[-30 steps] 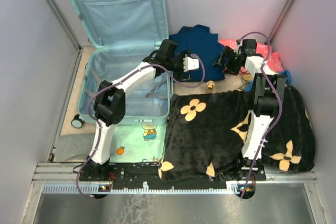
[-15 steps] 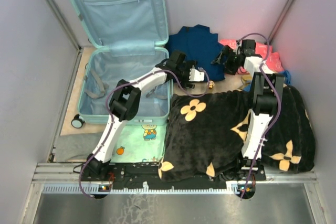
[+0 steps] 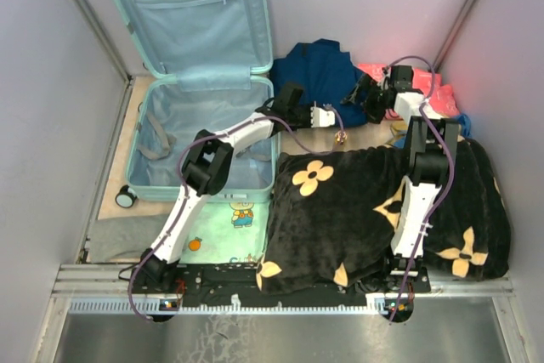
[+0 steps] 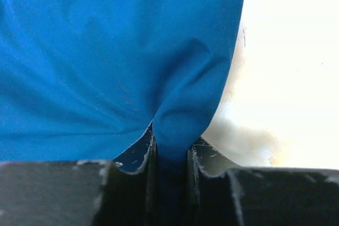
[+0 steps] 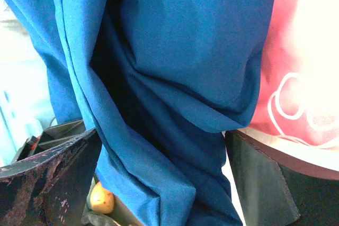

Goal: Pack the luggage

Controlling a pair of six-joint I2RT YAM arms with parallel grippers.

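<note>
- Our left gripper (image 4: 172,144) has its jaws almost together, pinching one fold of the blue garment (image 4: 106,67). In the overhead view it sits at that garment's lower edge, just above centre.
- Our right gripper (image 5: 159,137) has its two fingers (image 5: 47,173) wide apart with blue cloth bunched in the gap. We cannot tell whether the pads press on it.
- We count one luggage (image 3: 204,138), lying open in the upper left of the overhead view. Its lid is raised against the back wall, and one black wheel (image 3: 126,197) shows at its lower left.
- One pink garment (image 3: 435,91) lies just right of the blue one, at upper right.
- One black blanket (image 3: 357,210) with tan flowers fills the lower right.
- One small golden object (image 3: 340,136) sits between the blue garment and the blanket.
</note>
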